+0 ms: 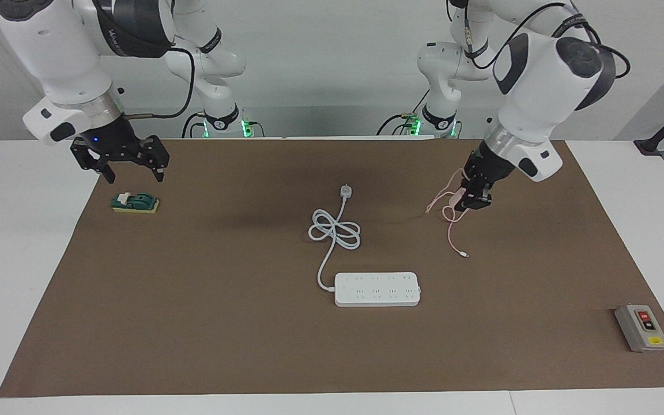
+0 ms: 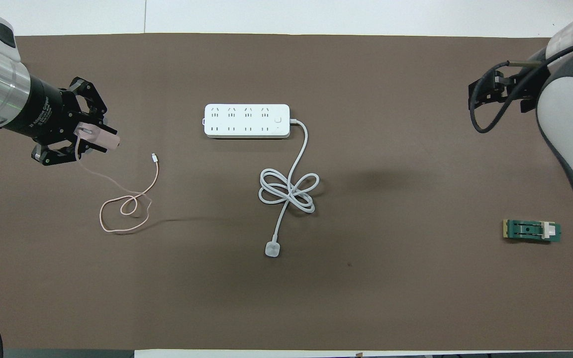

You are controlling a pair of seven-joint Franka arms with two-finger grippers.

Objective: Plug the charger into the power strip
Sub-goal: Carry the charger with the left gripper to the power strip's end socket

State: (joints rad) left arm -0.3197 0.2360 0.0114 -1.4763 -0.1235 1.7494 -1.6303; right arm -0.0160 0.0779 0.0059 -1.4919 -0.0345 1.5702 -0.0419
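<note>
Overhead view first: the left gripper [image 2: 85, 139] sits out at about 9 o'clock of the brown mat [image 2: 391, 298], up in the air, fingers clamped on the charger [image 2: 98, 138]. The little pink cube pokes out from between them, pointing roughly toward the power strip [image 2: 246, 121]. Its thin pink cable [image 2: 127, 209] hangs down from the cube, curls into a loose loop on the mat toward the robots' end, then runs back up to a small connector lying flat on the mat, roughly between the gripper and the strip.

The power strip itself lies flat just up from the middle of the mat, around 12 o'clock of centre, sockets facing up. Nothing is plugged into it. Its thick white cord [image 2: 289, 191] leaves from the end toward the right arm, drops toward the robots, ties into a loose knot-like coil and ends in the white plug [image 2: 272, 249], at about 6 o'clock from the strip.

The right gripper [image 1: 133, 167] waits at roughly 3 o'clock in this view. In the facing view it hovers over the mat's edge with fingers spread apart and nothing in them, just above a green block [image 1: 135, 203] lying on the mat.

Also a grey switch box [image 1: 641, 327] with red and yellow buttons sits at the facing view's 4 o'clock corner, well apart from everything else.
</note>
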